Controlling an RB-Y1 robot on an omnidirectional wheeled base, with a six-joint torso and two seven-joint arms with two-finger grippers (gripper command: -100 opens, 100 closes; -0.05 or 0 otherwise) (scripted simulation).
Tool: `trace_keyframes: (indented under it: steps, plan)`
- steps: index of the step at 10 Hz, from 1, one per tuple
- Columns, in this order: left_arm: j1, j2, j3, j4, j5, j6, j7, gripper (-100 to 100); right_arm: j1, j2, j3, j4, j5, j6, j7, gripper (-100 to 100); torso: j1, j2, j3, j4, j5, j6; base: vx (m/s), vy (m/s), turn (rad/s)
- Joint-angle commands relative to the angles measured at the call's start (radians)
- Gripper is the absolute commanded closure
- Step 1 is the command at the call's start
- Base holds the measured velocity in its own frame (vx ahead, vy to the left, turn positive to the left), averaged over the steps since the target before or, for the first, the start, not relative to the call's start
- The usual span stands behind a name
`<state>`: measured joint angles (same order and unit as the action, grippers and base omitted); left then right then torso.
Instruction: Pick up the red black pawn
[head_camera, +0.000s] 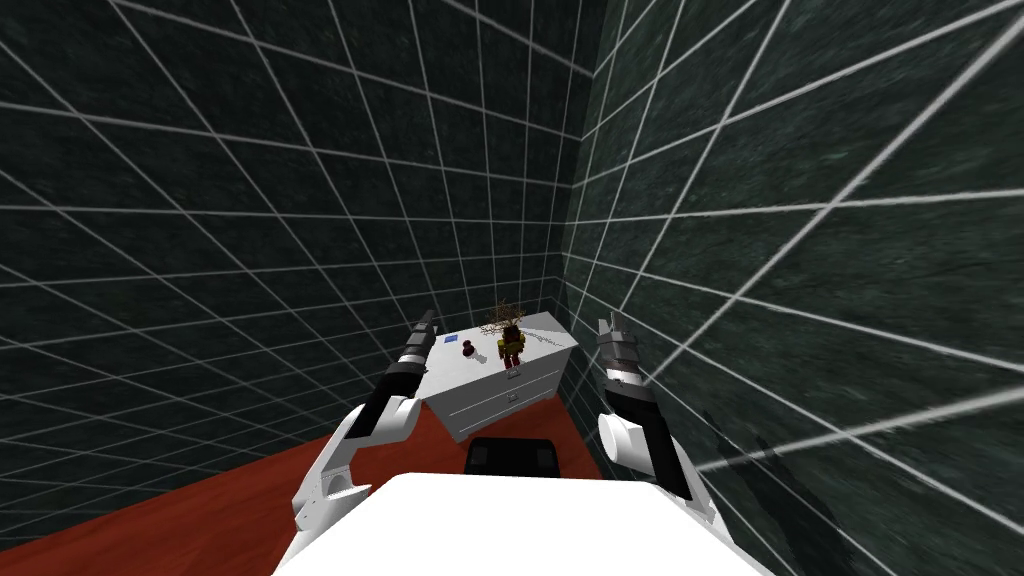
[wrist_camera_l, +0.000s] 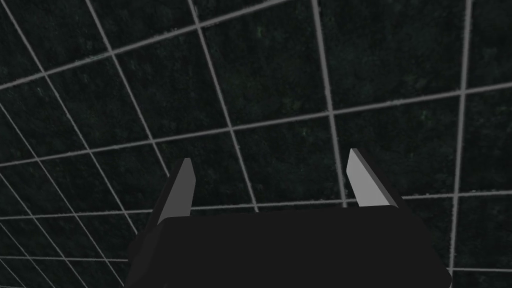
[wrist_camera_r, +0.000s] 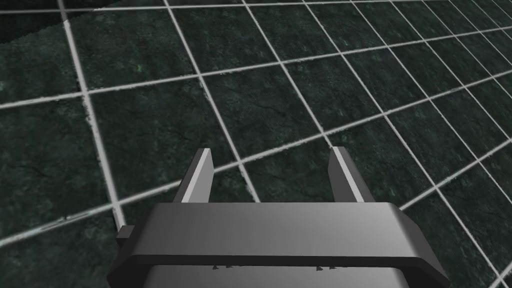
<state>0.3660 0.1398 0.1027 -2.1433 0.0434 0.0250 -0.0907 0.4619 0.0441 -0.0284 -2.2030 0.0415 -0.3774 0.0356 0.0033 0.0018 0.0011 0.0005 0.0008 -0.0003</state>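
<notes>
Dark red pawn (head_camera: 467, 350) on dresser (head_camera: 545, 340) — left fingers (wrist_camera_l: 181, 192), right fingers (wrist_camera_r: 199, 177) raised, apart

white arms (head_camera: 325, 485), dark joints (head_camera: 378, 405), grey blade-like gripper fingers (wrist_camera_r: 200, 175)

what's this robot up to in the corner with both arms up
It stands facing a white dresser set in a corner of dark tiled walls, and the small dark red pawn it is meant to pick up sits on the dresser's top. Nothing is held: the left hand and the right hand are both open, raised to either side of the dresser and pointing at the walls. A small blue item and a twiggy ornament sit near the pawn.
</notes>
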Motion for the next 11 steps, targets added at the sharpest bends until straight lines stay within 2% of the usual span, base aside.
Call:
trace_keyframes:
  steps: [1, 3, 4, 9, 10, 11]
  plan:
    - [-0.018, 0.005, 0.015, 0.014, -0.006, 0.05, 0.009, -100, 0.0, 0.0, 0.0, 0.0, 0.0, 0.0, 0.0, 0, 0.0, 0.0, 0.0, 0.0, 0.0, 0.0, -0.034, 0.054, -0.131]
    - [-0.018, 0.005, 0.015, 0.014, -0.006, 0.086, 0.009, -100, 0.0, 0.0, 0.0, 0.0, 0.0, 0.0, 0.0, 0, 0.0, 0.0, 0.0, 0.0, 0.0, 0.0, -0.024, 0.031, -0.04]
    - [-0.038, 0.009, 0.027, 0.03, -0.012, 0.127, 0.017, -100, 0.0, 0.0, 0.0, 0.0, 0.0, 0.0, 0.0, 0, -0.001, -0.001, -0.001, 0.0, 0.0, 0.0, -0.024, 0.026, -0.128]
    - [-0.077, 0.015, 0.054, 0.067, -0.021, 0.269, 0.036, -100, 0.0, 0.0, 0.0, 0.0, 0.0, 0.0, 0.0, 0, -0.001, 0.0, 0.0, 0.0, 0.0, 0.0, -0.039, 0.036, -0.109]
    - [-0.097, 0.018, 0.067, 0.087, -0.024, 0.301, 0.047, -100, 0.0, 0.0, 0.0, 0.0, 0.0, 0.0, 0.0, 0, -0.001, 0.0, 0.0, 0.0, 0.0, 0.0, -0.044, 0.041, -0.169]
    - [-0.097, 0.018, 0.067, 0.087, -0.024, 0.331, 0.047, -100, 0.0, 0.0, 0.0, 0.0, 0.0, 0.0, 0.0, 0, 0.0, 0.0, 0.0, 0.0, 0.0, 0.0, -0.035, 0.04, -0.078]
